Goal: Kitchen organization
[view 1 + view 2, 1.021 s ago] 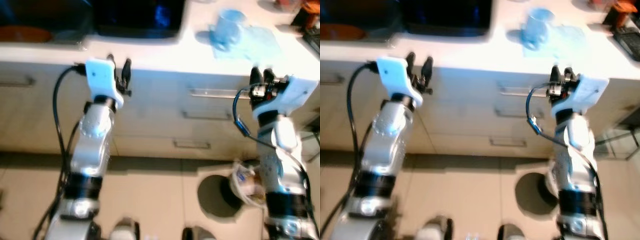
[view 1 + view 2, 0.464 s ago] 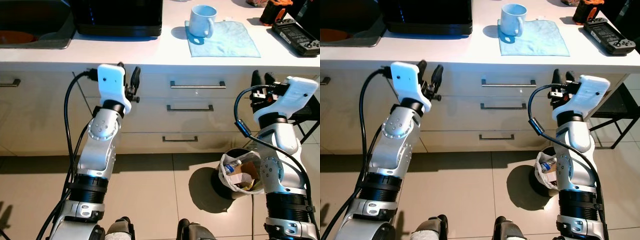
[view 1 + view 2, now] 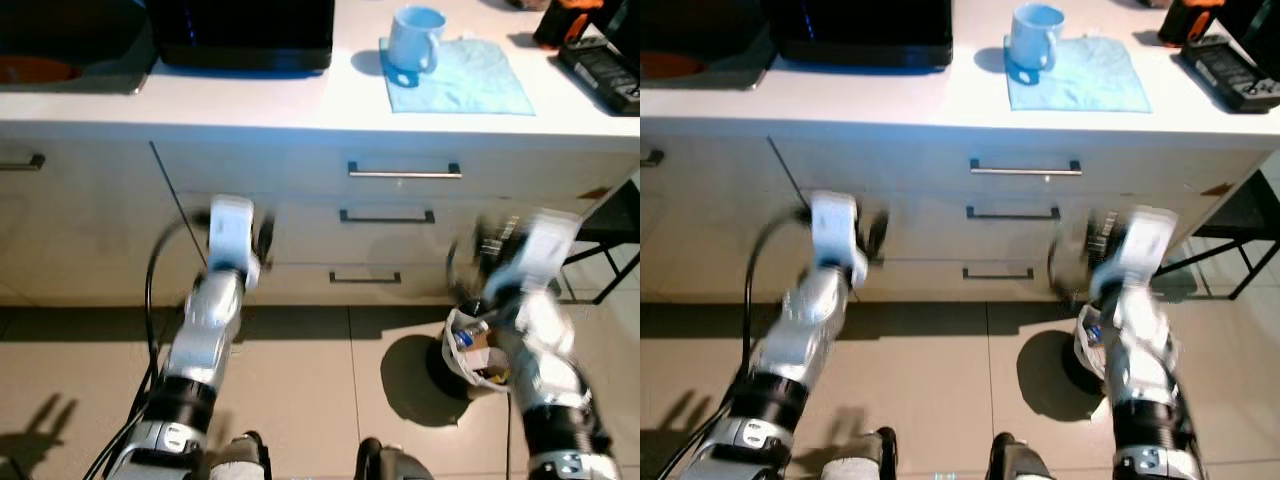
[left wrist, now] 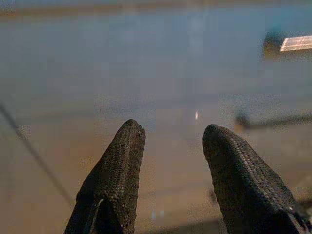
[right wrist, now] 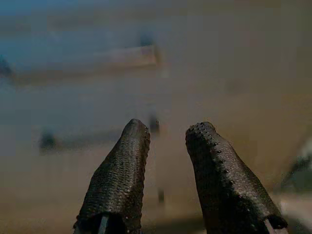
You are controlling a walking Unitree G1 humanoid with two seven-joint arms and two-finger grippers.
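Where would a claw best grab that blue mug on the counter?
Probably the blue mug by its rim or body, from above: it stands upright and open on the cloth, and its handle, turned toward the counter's front edge, looks small for two fingers.

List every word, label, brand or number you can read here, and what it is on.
None can be read.
Mug: plain blue, no print visible.
Black appliance: a blue glow, no legible characters.
Black device: any markings too small to read.
Packaging in the bin: too blurred to read.
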